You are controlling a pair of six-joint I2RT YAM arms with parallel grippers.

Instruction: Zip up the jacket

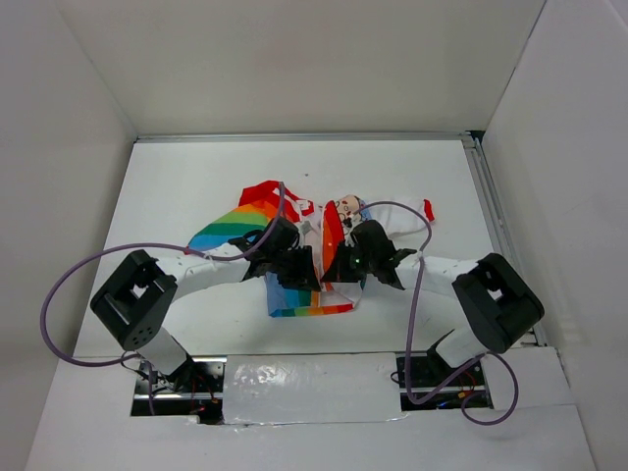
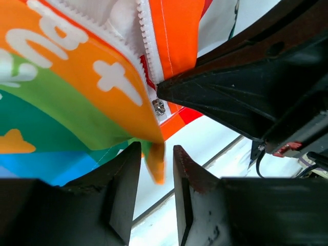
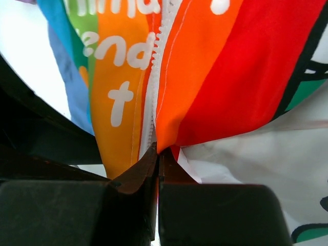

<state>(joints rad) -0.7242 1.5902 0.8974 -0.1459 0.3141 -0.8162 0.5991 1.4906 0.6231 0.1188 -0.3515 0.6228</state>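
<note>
**White table, walled in white: jacket, zip start at hem**

Item: jacket, rumpled, on the middle of the table. Its long axis runs from the table's far edge to its near edge, with the printed chest far, the rainbow hem near, and one striped sleeve thrown toward the table's far left.

Zip: white teeth along that same axis. They are not meshed.

Right gripper: clenched on the jacket at the zip's lower end.

Left gripper: fingers apart, an orange hem corner hanging loose between them.

Step, as judged: securing the hem so the zip can be started.

Next move, as judged: the left gripper should close on that corner and hold the hem taut, so the zip can be drawn toward the table's far edge
</note>
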